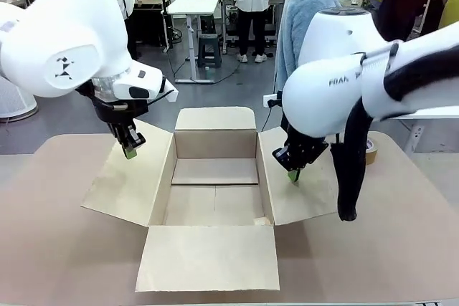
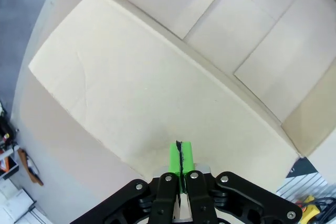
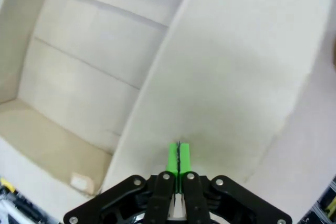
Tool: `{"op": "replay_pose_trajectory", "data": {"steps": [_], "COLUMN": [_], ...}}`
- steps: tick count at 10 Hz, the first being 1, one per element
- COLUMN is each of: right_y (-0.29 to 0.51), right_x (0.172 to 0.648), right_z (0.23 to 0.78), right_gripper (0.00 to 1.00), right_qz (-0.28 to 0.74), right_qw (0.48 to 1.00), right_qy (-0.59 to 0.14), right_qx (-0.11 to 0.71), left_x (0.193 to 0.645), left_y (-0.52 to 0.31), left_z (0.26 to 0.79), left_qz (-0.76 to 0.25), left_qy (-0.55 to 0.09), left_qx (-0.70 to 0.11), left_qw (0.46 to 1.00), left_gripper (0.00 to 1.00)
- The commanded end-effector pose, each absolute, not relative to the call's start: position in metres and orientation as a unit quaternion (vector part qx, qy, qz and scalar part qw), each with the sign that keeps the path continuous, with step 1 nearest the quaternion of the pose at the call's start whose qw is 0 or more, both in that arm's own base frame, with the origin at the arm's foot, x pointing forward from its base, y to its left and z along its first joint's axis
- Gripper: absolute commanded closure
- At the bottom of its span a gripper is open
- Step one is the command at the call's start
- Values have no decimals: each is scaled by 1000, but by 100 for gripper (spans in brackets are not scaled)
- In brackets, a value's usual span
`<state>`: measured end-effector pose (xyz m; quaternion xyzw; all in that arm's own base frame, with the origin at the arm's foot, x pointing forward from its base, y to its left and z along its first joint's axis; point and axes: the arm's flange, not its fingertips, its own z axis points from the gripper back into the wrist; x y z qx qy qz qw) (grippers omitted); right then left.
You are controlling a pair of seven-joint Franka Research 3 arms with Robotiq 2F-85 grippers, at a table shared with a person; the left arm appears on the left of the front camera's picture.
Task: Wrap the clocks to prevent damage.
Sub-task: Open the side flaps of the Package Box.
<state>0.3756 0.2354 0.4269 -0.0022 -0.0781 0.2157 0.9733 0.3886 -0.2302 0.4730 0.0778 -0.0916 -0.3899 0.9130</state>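
Left arm (image 1: 72,34): left jaws shut, pads together, nothing gripped. The tip is set on or just above the middle of the left flap (image 1: 125,184); contact can't be confirmed from the left wrist view.

Cardboard box (image 1: 215,143) is mid-surface with all four flaps splayed and its floor bare. Where the clocks are can't be told; no bundle is seen in the box or on the surface (image 1: 57,249).

Right jaws are shut, empty, tip down on the right flap (image 1: 308,198) near its inner fold. Tape roll (image 1: 371,150) sits just beyond that flap, partly hidden by the right arm (image 1: 358,77).

Step judged: box held open by pinning the side flaps, ready for loading. Wrapping itself can't be assessed.

Next move judged: both tips to be held steady, with pressure light enough not to crease the board, while the bundle is brought in, probably by the person (image 1: 305,12) at the far side.

Clearance: the opening is unobstructed from above. The front flap (image 1: 208,256) lies flat toward the robot and the back flap (image 1: 215,117) is folded outward, so far-side entry has to clear that edge. There's little room between the right arm and the tape roll.
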Motion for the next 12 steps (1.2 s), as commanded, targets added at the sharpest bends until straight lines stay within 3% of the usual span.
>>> {"op": "replay_pose_trajectory", "data": {"steps": [1, 5, 9, 12], "right_y": [237, 229, 217, 214], "right_x": [383, 392, 399, 405], "right_z": [414, 390, 362, 363], "right_gripper": [99, 99, 99, 99], "right_qz": [172, 157, 153, 163], "right_qw": [976, 979, 986, 985], "right_qy": [-107, -87, -44, -50], "right_qx": [-81, -97, -42, -13], "left_x": [398, 413, 424, 429], "left_y": [-230, -221, -206, -206], "left_z": [459, 425, 391, 385], "left_qz": [-356, -319, -251, -247], "left_qy": [-100, -72, -58, -45], "left_qx": [108, 110, 67, 50], "left_qw": [923, 939, 964, 967], "left_gripper": [100, 100, 100, 100]}}
